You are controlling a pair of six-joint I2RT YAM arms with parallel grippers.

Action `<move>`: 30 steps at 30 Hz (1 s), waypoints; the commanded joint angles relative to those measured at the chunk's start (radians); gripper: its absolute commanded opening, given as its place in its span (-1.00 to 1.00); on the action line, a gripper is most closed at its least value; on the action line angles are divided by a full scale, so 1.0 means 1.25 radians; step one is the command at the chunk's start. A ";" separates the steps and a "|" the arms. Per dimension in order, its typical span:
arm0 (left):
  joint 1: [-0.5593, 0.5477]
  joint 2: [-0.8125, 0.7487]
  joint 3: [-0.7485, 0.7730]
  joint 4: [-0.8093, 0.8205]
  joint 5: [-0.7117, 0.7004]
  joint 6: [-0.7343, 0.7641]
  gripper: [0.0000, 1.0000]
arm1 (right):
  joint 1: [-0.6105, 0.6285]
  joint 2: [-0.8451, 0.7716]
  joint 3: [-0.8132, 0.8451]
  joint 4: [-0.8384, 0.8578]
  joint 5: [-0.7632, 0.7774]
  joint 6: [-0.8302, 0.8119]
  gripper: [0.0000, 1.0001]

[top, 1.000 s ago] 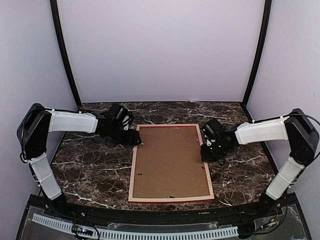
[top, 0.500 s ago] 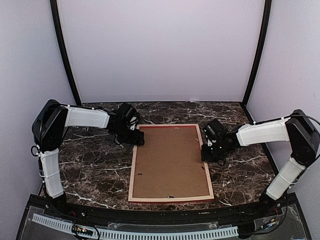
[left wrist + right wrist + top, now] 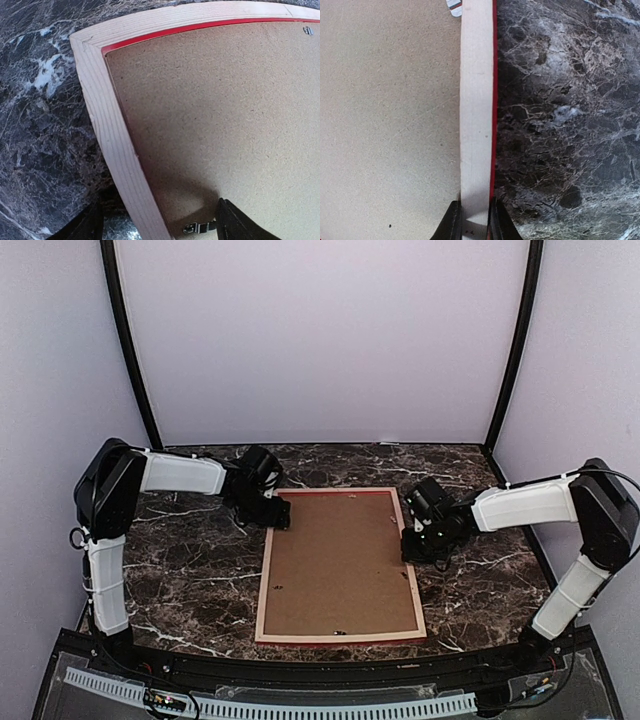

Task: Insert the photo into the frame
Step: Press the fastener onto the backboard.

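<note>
The frame [image 3: 262, 590] lies face down on the marble table, pale wood back up, with a red edge showing. A brown backing board [image 3: 340, 560] fills it. The photo is hidden. My left gripper [image 3: 277, 512] is at the frame's far left corner. In the left wrist view it [image 3: 160, 226] is open, its fingers [image 3: 239, 222] either side of the left rail [image 3: 117, 145], one over the board, one over the table. My right gripper [image 3: 410, 545] is at the right rail. In the right wrist view it [image 3: 475, 222] is shut on that rail [image 3: 476, 100].
Small metal retaining clips sit on the backing board near the rails [image 3: 199, 228] [image 3: 454, 6]. Dark marble tabletop [image 3: 180, 570] surrounds the frame. Purple walls and black corner posts [image 3: 130, 350] enclose the back and sides.
My left arm has swung to the right and its gripper has moved a little onto the frame's far left corner. The right gripper stays on the right rail.
</note>
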 commanded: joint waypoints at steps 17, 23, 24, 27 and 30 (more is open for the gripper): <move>0.004 -0.023 -0.070 -0.044 0.000 -0.018 0.20 | -0.001 0.004 -0.033 0.008 -0.023 0.031 -0.67; 0.004 -0.044 -0.102 -0.032 0.027 -0.024 0.13 | -0.001 0.002 -0.041 0.010 -0.026 0.030 -0.67; 0.004 -0.046 -0.104 -0.033 0.026 -0.024 0.13 | -0.001 0.002 -0.041 0.010 -0.026 0.030 -0.67; 0.003 -0.050 -0.107 -0.036 0.024 -0.023 0.06 | -0.001 0.002 -0.041 0.012 -0.026 0.030 -0.67; 0.004 -0.052 -0.113 -0.035 0.025 -0.021 -0.04 | -0.001 0.001 -0.042 0.015 -0.030 0.029 -0.67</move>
